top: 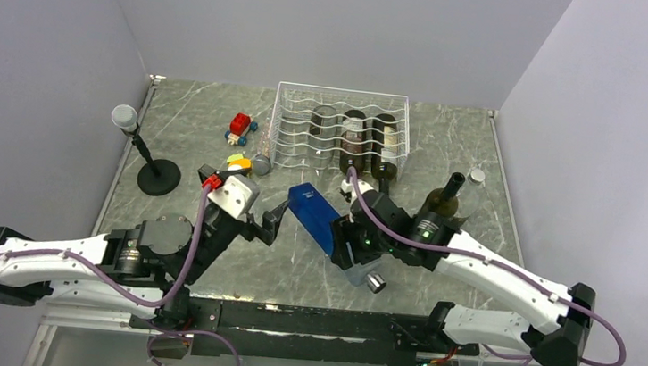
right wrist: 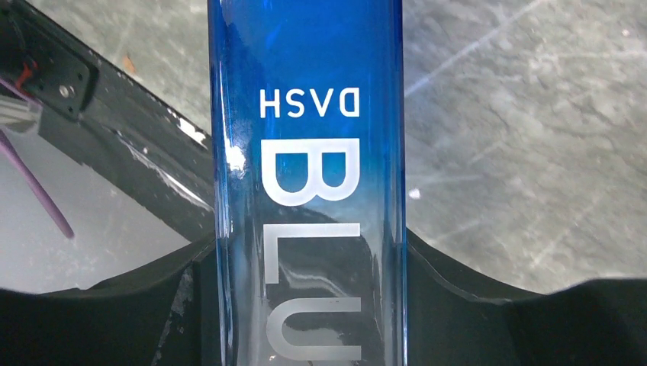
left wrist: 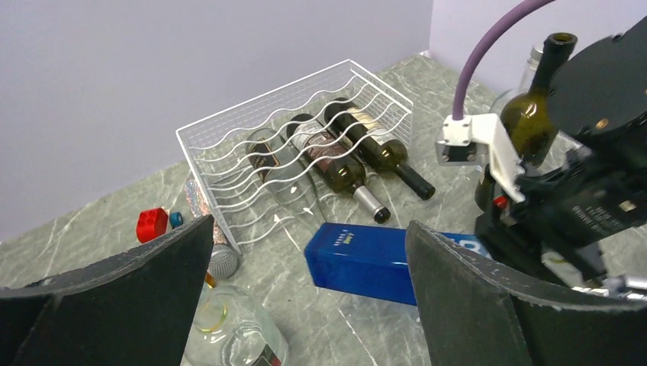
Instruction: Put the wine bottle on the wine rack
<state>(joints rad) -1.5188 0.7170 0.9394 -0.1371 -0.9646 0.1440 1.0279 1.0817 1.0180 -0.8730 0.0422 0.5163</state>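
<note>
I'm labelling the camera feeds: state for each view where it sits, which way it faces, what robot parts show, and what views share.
Top external: above and behind, looking down on the table; both arms show.
Left wrist: looking across at the wine rack; the open left gripper frames it.
Right wrist: close on the blue bottle clamped in the right gripper.
Shared: the blue bottle shows in all three.

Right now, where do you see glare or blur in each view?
Right wrist: small white glare spots on the blue bottle, lettering sharp. Left wrist: its own jaws loom dark in front, the wine rack crisp. Top external: even light, no harsh glare.
</note>
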